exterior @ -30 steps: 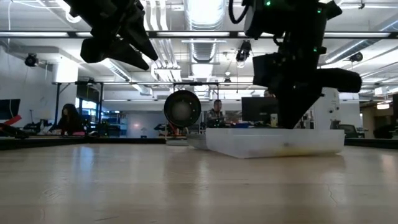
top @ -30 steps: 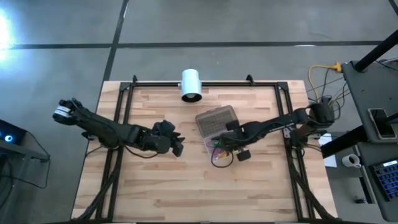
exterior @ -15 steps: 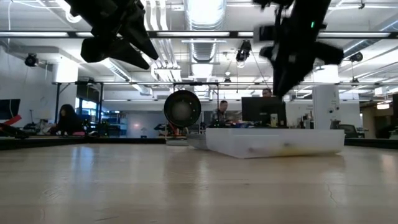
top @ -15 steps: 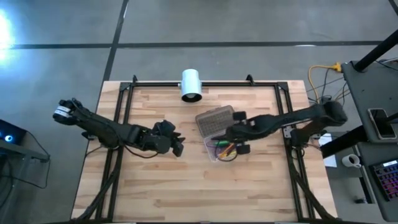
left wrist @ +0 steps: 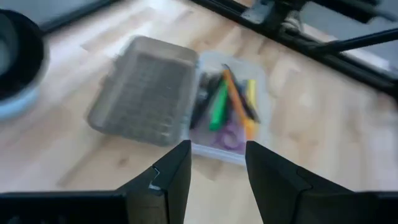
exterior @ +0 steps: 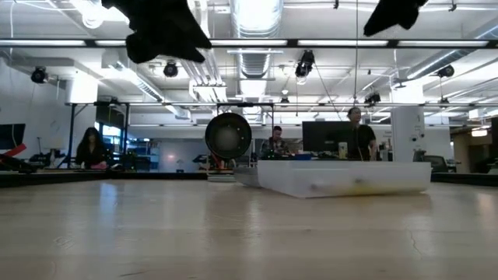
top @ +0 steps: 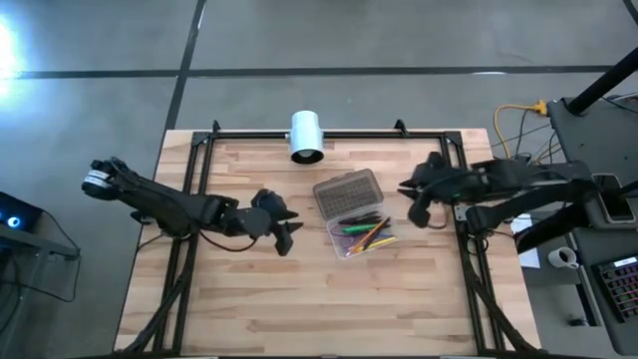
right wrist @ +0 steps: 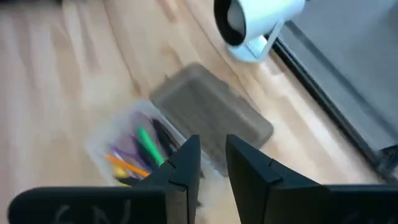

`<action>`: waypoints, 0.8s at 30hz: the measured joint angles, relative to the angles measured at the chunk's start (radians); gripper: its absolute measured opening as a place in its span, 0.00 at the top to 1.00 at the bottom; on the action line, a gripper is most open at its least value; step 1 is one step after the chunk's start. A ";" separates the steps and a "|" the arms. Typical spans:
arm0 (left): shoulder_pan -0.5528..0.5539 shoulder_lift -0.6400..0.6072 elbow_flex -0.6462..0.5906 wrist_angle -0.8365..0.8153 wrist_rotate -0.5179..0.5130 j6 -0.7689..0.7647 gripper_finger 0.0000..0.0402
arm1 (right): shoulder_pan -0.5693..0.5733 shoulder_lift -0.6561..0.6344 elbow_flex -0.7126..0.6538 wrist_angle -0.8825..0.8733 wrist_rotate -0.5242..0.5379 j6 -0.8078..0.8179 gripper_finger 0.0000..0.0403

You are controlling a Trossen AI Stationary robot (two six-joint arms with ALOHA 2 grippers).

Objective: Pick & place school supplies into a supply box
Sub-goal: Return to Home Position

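The supply box lies open at mid-table. Its grey textured lid is folded back flat toward the far edge, and its clear tray rests on the wood. Green, orange, yellow and dark pencils and something purple lie in the tray. My left gripper hovers open, left of the box, and sees it past its fingers. My right gripper hovers right of the box, raised, its fingers narrowly open. Neither gripper holds anything.
A white cylinder sits on its side at the table's far edge, just beyond the lid. Black frame rails run along the table's sides. Bare wood stretches between the box and the near edge. People stand in the room behind.
My right gripper has risen out of the box's tray and drawn back toward the table's right edge, leaving the pencils uncovered. My left gripper has risen a little. The box has stayed where it was.
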 joint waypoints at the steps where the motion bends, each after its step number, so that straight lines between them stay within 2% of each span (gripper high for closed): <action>1: -0.001 -0.010 0.009 -0.014 0.029 -0.025 0.66 | 0.000 -0.026 0.007 -0.003 -0.002 0.030 0.82; 3: -0.013 -0.031 0.013 -0.010 0.075 -0.090 0.66 | 0.001 -0.070 0.030 -0.001 -0.016 0.167 0.83; 5: -0.029 -0.037 0.013 0.000 0.105 -0.117 0.66 | 0.001 -0.116 0.046 0.006 -0.031 0.225 0.83; 7: -0.049 -0.037 0.010 0.046 0.135 0.000 0.66 | 0.007 -0.150 0.052 0.040 -0.070 0.197 0.83; 9: -0.054 -0.037 -0.004 0.170 0.191 0.088 0.66 | 0.015 -0.175 0.043 0.074 -0.132 0.138 0.82; 13: 0.016 -0.018 -0.127 0.564 0.392 0.170 0.66 | 0.025 -0.186 -0.039 0.206 -0.265 0.097 0.81; 17: 0.107 -0.006 -0.275 0.780 0.554 0.167 0.66 | 0.024 -0.150 -0.132 0.354 -0.291 0.089 0.81; 20: 0.171 -0.082 -0.335 0.814 0.581 0.165 0.66 | 0.010 -0.154 -0.146 0.366 -0.291 0.084 0.82; 24: 0.231 -0.257 -0.426 0.810 0.582 0.166 0.66 | -0.038 -0.217 -0.173 0.277 -0.286 0.108 0.83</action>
